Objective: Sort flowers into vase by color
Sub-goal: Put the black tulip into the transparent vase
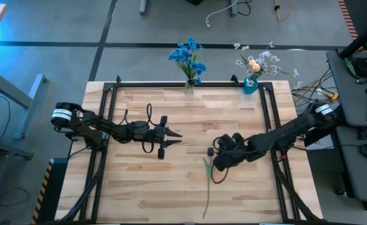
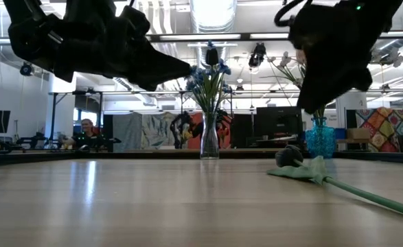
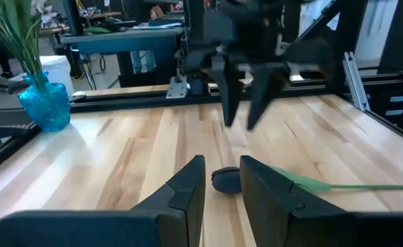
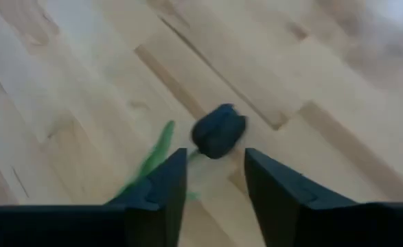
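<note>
A dark-headed flower lies flat on the pale wooden table, its round bud just beyond the parted, empty fingers of the right gripper. Its thin green stem runs toward the table's near edge. The left gripper hovers well apart, slightly open and empty, while a clear vase of blue blossoms and a blue glass vase stand at the far edge.

I'm running this in an open robotics lab: my wooden table sits in a black frame on grey concrete, cables trail across the floor, ducting and strip lights hang overhead, and a person sits among monitors
</note>
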